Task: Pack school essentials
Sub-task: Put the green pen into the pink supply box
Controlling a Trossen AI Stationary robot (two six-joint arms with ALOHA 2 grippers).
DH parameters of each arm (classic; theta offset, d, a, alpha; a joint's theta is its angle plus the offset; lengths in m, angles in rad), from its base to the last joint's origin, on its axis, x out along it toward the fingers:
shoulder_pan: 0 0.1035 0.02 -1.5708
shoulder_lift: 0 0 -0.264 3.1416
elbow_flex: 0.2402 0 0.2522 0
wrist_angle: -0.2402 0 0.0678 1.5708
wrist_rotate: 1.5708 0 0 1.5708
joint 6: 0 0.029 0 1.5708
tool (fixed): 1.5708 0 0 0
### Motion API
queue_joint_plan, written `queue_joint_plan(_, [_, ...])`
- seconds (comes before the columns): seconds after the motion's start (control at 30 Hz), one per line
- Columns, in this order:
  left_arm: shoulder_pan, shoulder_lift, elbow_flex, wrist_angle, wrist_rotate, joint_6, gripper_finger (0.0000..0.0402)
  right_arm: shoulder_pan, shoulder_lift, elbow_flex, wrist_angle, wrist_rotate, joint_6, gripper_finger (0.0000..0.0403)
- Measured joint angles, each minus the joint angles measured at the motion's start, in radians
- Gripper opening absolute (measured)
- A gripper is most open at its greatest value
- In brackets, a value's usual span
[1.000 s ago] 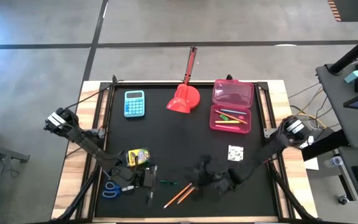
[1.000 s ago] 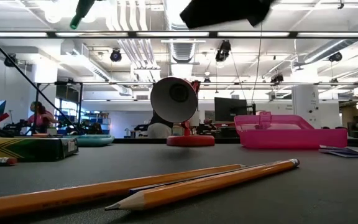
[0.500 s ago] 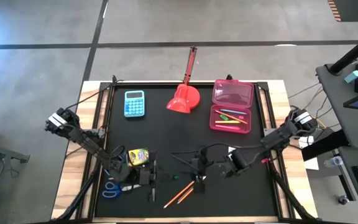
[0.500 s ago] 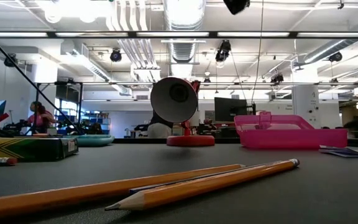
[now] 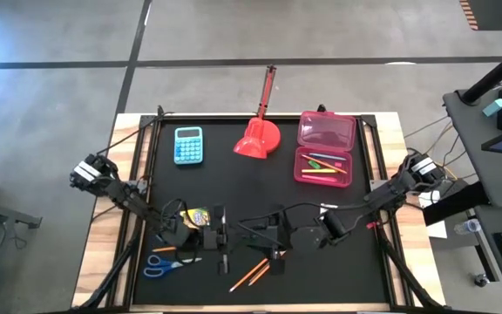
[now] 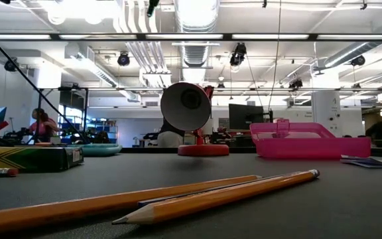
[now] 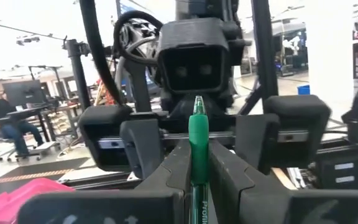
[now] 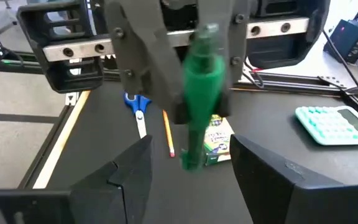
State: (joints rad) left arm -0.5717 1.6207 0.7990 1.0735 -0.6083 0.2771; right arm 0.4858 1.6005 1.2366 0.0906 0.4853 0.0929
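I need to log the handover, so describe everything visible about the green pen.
The green pen is a slim, plastic-looking stick with a glossy translucent green barrel, pale print near one end, and a thicker opaque green section, likely a cap or grip. The left pincer is shut on it, fingers pressing both sides. It is held above the table, not lying on it. The right pincer faces it, open, one finger either side of the pen without gripping. High view: mid-front of the mat, near the crayon box.

Green pen (image 7: 197, 155) clamped upright above pencils (image 5: 253, 273), near crayon box (image 5: 195, 215).
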Motion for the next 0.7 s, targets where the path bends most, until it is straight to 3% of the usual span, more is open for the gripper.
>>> queue_joint_plan(0.3, [0.018,0.0,0.001,0.018,0.031,-0.001,0.0017,0.0,0.0,0.0,0.029,-0.014,0.01,0.0182])
queue_joint_plan(0.7, [0.023,0.0,0.003,0.018,0.057,-0.009,0.0017,-0.013,0.0,0.0,0.08,-0.014,0.022,0.0041])
